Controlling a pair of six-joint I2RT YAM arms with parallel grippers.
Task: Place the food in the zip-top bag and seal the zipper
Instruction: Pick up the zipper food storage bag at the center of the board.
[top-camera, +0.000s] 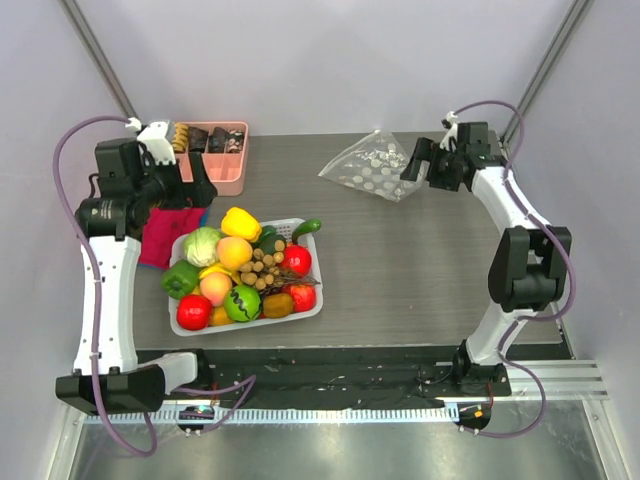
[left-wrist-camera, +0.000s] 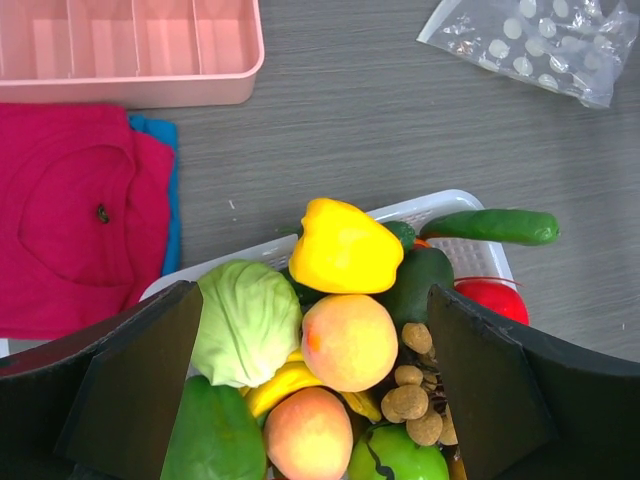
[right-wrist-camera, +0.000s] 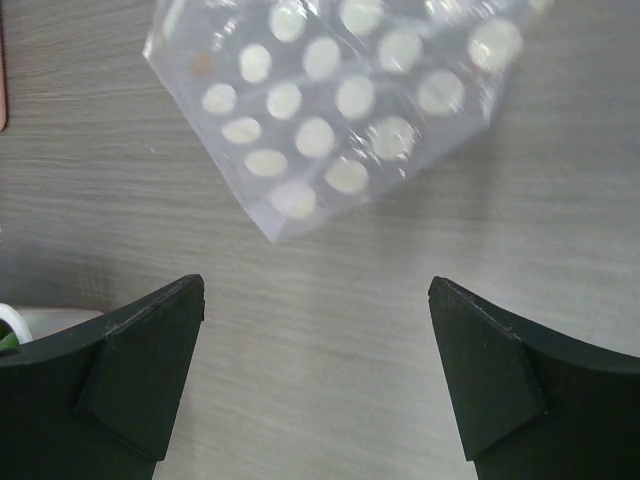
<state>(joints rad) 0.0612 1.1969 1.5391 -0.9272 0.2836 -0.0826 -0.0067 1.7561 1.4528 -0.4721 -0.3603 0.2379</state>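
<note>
Nearest the arm bases, the food (top-camera: 245, 275) sits heaped in the white basket (left-wrist-camera: 440, 203) on the counter (top-camera: 420, 260). A yellow pepper (left-wrist-camera: 343, 248), a pale cabbage (left-wrist-camera: 248, 320) and a peach (left-wrist-camera: 348, 342) lie on top. They are glossy and rounded, and probably light and hard, so they may squirt out of a pinch unless taken across the widest part. The left fingers (left-wrist-camera: 130, 390) hang spread wide over that heap, holding nothing. Farther back, well apart from the basket, the zip-top bag (right-wrist-camera: 340, 100) lies crumpled on the counter, clear with rows of white dots. It looks thin, floppy and slick, best pinched at one lip of the mouth. The right fingers (right-wrist-camera: 130, 380) stand wide just short of it, empty. Which edge carries the zipper I cannot make out.
</note>
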